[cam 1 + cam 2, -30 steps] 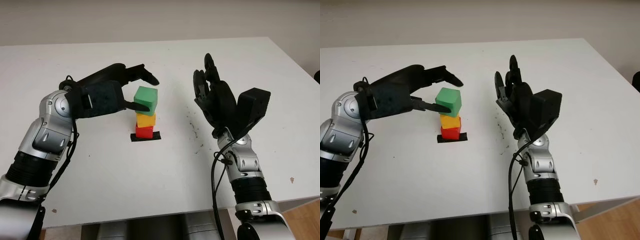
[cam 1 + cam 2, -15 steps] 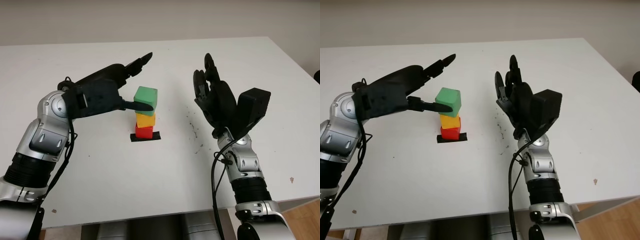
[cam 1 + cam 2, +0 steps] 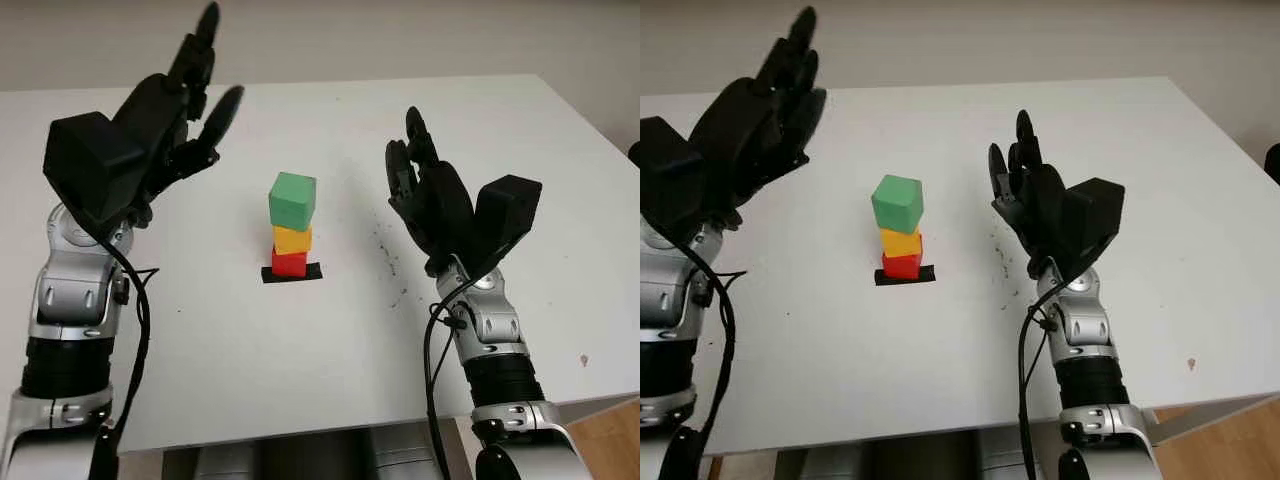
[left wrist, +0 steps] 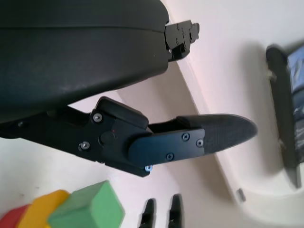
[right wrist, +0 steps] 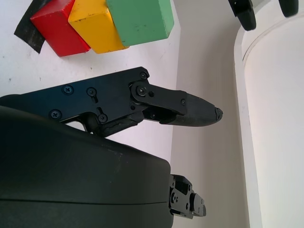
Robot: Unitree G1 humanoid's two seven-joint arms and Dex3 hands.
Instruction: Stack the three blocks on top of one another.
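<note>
Three blocks stand as one tower in the middle of the white table (image 3: 300,340): a red block (image 3: 289,263) at the bottom on a black tape mark (image 3: 292,273), a yellow block (image 3: 292,240) on it, and a larger green block (image 3: 292,199) on top, slightly overhanging. My left hand (image 3: 185,95) is open, raised high to the left of the tower and well clear of it. My right hand (image 3: 420,185) is open and upright to the right of the tower, not touching it. The tower also appears in the right wrist view: red block (image 5: 59,33), yellow block (image 5: 95,26), green block (image 5: 140,19).
Small dark specks (image 3: 385,255) dot the table between the tower and my right hand. The table's front edge (image 3: 300,432) runs near the bottom, its right edge (image 3: 600,130) at the far right.
My left hand has let go of the green block, lifted up and swung away to the left. The green block stays on the tower. The right hand has not moved.
</note>
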